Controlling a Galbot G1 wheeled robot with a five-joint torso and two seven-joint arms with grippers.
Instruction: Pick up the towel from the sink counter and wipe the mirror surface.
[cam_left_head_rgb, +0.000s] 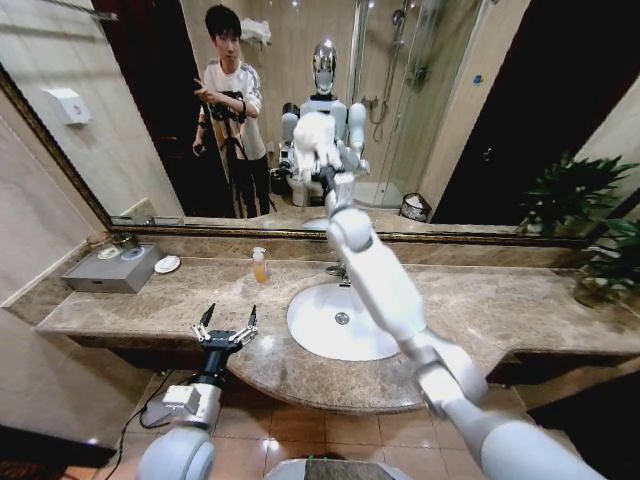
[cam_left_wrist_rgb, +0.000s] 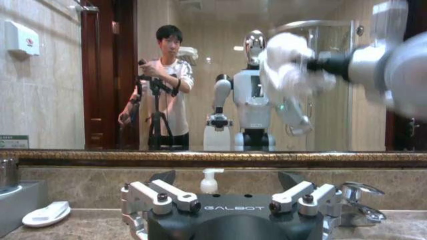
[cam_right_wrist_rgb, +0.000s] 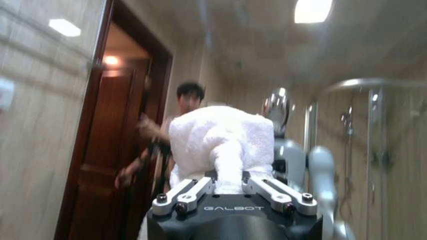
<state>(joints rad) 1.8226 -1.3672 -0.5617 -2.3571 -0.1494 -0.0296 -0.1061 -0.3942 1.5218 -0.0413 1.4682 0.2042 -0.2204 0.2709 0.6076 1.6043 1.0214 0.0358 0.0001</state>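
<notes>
My right arm reaches over the sink counter (cam_left_head_rgb: 480, 300) up to the mirror (cam_left_head_rgb: 130, 130). Its gripper (cam_left_head_rgb: 325, 168) is shut on a bunched white towel (cam_left_head_rgb: 317, 138), held against or very close to the glass above the faucet. In the right wrist view the towel (cam_right_wrist_rgb: 223, 142) bulges out from between that gripper's (cam_right_wrist_rgb: 227, 186) fingers. From the left wrist view, the towel (cam_left_wrist_rgb: 285, 65) sits high at the mirror (cam_left_wrist_rgb: 60, 100). My left gripper (cam_left_head_rgb: 230, 316) hovers open and empty over the counter's front edge, left of the basin (cam_left_head_rgb: 340, 322).
A soap bottle (cam_left_head_rgb: 259, 265) stands at the backsplash left of the chrome faucet (cam_left_head_rgb: 338, 270). A grey box (cam_left_head_rgb: 110, 270) and a white soap dish (cam_left_head_rgb: 167, 264) sit at the counter's far left. Potted plants (cam_left_head_rgb: 600, 235) crowd its right end.
</notes>
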